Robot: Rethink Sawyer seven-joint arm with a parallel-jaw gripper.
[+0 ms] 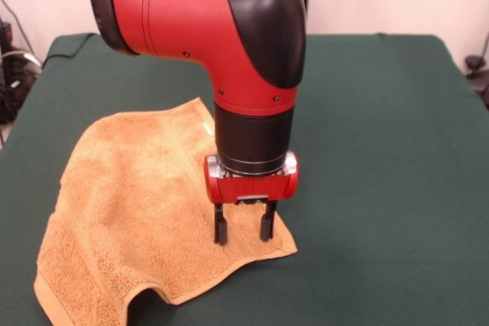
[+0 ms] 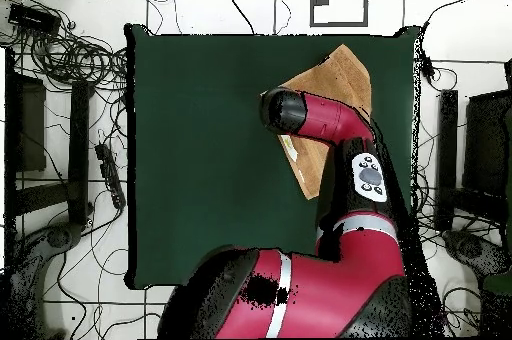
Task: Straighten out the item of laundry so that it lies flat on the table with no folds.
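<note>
Arm (image 1: 229,28) bent downward, gripper (image 1: 244,232) spread, fingertips on towel (image 1: 130,204)

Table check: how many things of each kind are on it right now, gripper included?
Towels: 1, the towel, with a fold at its near edge.
Grippers: 1, the gripper, open over the towel's corner.
Total: 2 on the table.
</note>
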